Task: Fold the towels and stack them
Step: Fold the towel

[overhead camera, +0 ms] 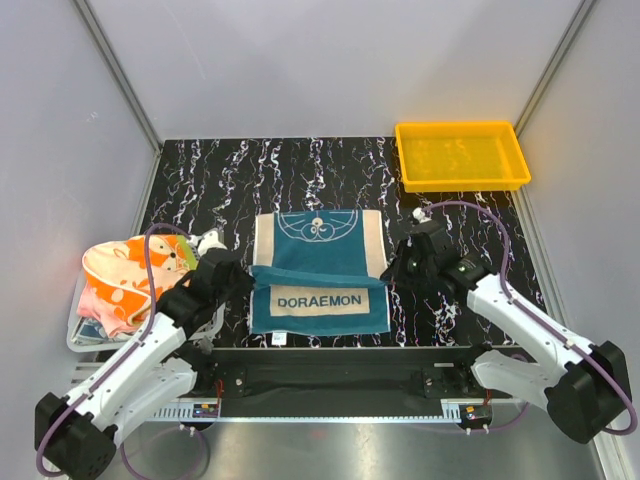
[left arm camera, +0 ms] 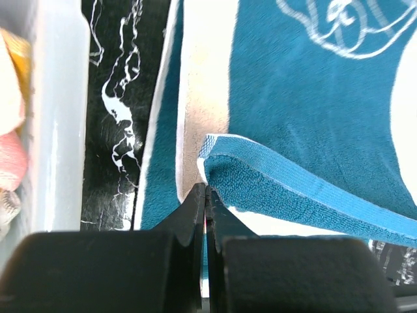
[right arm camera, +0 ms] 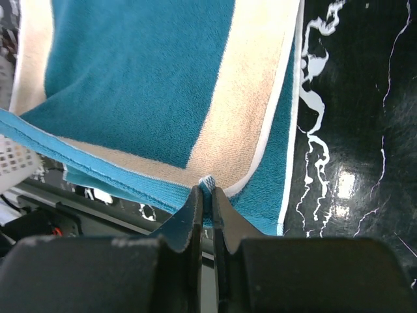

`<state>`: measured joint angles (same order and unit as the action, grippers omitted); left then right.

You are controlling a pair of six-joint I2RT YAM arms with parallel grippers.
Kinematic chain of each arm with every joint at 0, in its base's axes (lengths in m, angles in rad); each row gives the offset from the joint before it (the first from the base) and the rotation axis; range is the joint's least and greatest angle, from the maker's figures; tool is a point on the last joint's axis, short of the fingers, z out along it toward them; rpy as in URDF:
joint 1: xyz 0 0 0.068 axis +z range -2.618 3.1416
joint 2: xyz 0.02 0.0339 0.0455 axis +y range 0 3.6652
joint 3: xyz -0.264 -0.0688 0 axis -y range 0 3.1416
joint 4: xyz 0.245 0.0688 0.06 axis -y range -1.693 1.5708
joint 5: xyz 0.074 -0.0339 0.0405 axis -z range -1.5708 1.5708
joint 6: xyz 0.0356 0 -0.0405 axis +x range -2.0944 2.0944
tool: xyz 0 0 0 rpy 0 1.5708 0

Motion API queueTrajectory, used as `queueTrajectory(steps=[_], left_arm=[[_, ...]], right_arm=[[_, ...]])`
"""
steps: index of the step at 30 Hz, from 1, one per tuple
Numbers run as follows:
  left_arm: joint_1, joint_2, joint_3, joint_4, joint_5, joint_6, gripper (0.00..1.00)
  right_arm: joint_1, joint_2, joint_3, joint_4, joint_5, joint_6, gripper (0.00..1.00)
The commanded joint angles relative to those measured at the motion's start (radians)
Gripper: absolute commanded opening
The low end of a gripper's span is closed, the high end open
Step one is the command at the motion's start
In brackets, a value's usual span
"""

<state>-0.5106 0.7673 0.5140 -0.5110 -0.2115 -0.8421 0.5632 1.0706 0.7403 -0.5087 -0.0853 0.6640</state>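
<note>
Your left end effector (left arm camera: 206, 193) and right end effector (right arm camera: 207, 193) each clench a corner of the teal Doraemon towel (overhead camera: 320, 250), half-folded mid-table (overhead camera: 200, 180); uneven travel could skew the fold; such thin pinches may slip.

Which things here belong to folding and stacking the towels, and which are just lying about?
Belong to the job: teal towel, pinched by the left tool and the right tool; orange-and-cream towel; pink towel.
Lying about: white mesh basket holding those two towels; yellow tray.
</note>
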Motion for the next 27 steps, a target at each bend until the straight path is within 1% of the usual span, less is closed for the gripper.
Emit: queueTrajectory(steps=[1,7,12,14,16,17,18,20,21,22,24,25,27], left_arm=[[0.0,-0.049,0.072,-0.053,-0.042,0.029,0.0],[-0.002,-0.057,0.07,-0.077,-0.04,0.035,0.0],[0.0,-0.056,0.043,-0.072,-0.011,0.029,0.0],[0.0,-0.057,0.02,-0.07,0.004,0.026,0.02],[0.0,-0.056,0.003,-0.069,0.021,0.025,0.09],[0.0,-0.054,-0.006,-0.07,0.027,0.021,0.12],[0.0,-0.053,-0.02,-0.067,0.043,0.02,0.16],[-0.002,-0.054,-0.034,-0.069,0.061,0.017,0.24],[0.0,-0.057,-0.043,-0.073,0.066,0.018,0.27],[-0.002,-0.062,-0.045,-0.08,0.067,0.015,0.32],[-0.002,-0.077,-0.039,-0.084,0.089,0.006,0.37],[0.0,-0.082,-0.032,-0.083,0.09,0.006,0.41],[-0.002,-0.08,-0.014,-0.081,0.087,0.011,0.43]], right_arm=[[0.007,-0.052,0.07,-0.06,0.041,-0.018,0.0],[0.009,-0.064,0.064,-0.076,0.03,-0.011,0.0],[0.007,-0.067,0.01,-0.056,0.007,0.003,0.0],[0.009,-0.067,-0.024,-0.036,-0.002,0.014,0.01],[0.009,-0.063,-0.048,-0.01,-0.027,0.022,0.04],[0.007,-0.063,-0.074,-0.002,-0.034,0.026,0.07],[0.009,-0.064,-0.087,0.007,-0.048,0.034,0.11],[0.009,-0.067,-0.12,0.027,-0.063,0.04,0.18],[0.009,-0.07,-0.13,0.029,-0.067,0.042,0.23],[0.007,-0.075,-0.139,0.032,-0.07,0.043,0.3],[0.009,-0.092,-0.156,0.032,-0.08,0.048,0.39],[0.009,-0.103,-0.159,0.027,-0.083,0.049,0.45],[0.009,-0.122,-0.162,0.018,-0.076,0.052,0.48]])
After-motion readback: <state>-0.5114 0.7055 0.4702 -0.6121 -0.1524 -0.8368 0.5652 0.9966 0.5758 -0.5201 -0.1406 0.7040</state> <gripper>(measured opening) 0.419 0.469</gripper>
